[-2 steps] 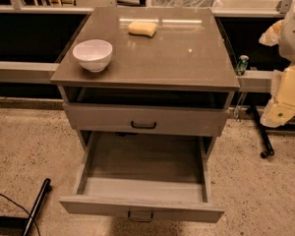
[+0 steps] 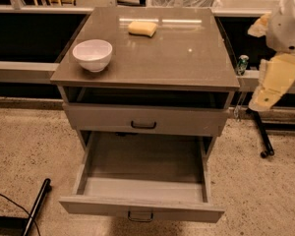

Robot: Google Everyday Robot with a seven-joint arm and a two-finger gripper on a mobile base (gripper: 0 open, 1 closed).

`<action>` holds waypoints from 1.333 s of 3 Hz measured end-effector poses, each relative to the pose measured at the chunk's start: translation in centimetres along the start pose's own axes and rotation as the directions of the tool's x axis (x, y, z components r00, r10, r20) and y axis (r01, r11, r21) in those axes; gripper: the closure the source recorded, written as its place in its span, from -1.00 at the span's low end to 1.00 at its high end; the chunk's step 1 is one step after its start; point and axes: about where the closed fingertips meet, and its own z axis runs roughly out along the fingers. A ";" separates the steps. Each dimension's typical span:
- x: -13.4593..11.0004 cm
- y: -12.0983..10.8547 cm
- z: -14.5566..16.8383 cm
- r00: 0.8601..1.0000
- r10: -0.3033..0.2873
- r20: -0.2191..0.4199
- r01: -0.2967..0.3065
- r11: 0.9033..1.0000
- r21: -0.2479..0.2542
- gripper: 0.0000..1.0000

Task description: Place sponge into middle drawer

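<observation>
Now my claw hangs beside the cabinet, and it is spread wide. The sponge lies at the top's back, well apart. I should come down on it straight, clear of the bowl. The drawer is open. My arm is cut off.

Foam sponge; plastic hand at right

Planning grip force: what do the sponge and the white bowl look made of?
The sponge: likely soft foam, matte pale yellow, rounded corners. The white bowl: probably glazed ceramic or plastic, smooth glossy surface. The gripper hangs right of the cabinet, away from both.
</observation>
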 end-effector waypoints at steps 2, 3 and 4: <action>-0.8 -5.1 4.3 0.989 0.054 0.134 -0.068 0.993 0.099 -1.00; -0.8 -5.1 4.3 0.990 0.054 0.134 -0.067 0.993 0.099 -1.00; -1.5 -6.8 5.4 0.987 0.047 0.152 -0.067 0.989 0.135 -1.00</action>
